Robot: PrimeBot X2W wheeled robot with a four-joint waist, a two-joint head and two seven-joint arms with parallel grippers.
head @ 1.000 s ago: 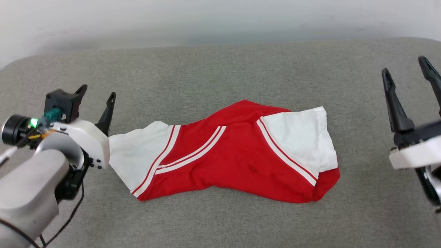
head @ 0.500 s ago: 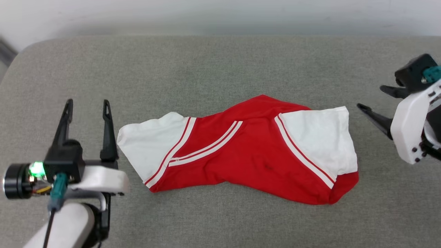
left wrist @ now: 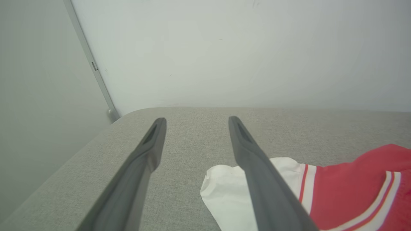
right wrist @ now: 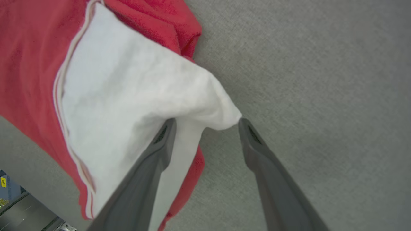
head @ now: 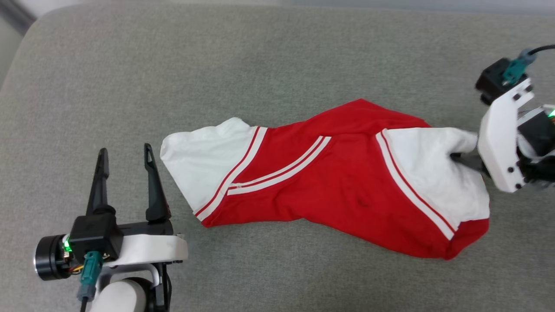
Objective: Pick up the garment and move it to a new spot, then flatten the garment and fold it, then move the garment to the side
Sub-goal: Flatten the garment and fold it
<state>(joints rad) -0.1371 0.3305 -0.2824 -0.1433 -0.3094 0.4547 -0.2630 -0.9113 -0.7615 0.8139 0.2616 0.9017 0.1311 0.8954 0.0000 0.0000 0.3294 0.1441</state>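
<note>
The garment (head: 329, 186) lies rumpled on the grey cushion (head: 260, 65), stretched across the middle of the head view from 9 o'clock toward 4 o'clock, red body in the middle and a white sleeve at each end. The right gripper (right wrist: 207, 123) sits at the garment's 3 o'clock end. Its fingers are spread wide, and in the right wrist view the corner of the white sleeve (right wrist: 135, 83) pokes into the gap between them, one tip against the cloth, the other just beside the corner; they are not closed on it. The left gripper (head: 125, 149) stands at the garment's 8 o'clock, fingers pointing to 12 o'clock, parted and empty, its inner finger just beside the other sleeve (head: 204, 160). A pale wall (left wrist: 224, 48) rises behind the cushion.
</note>
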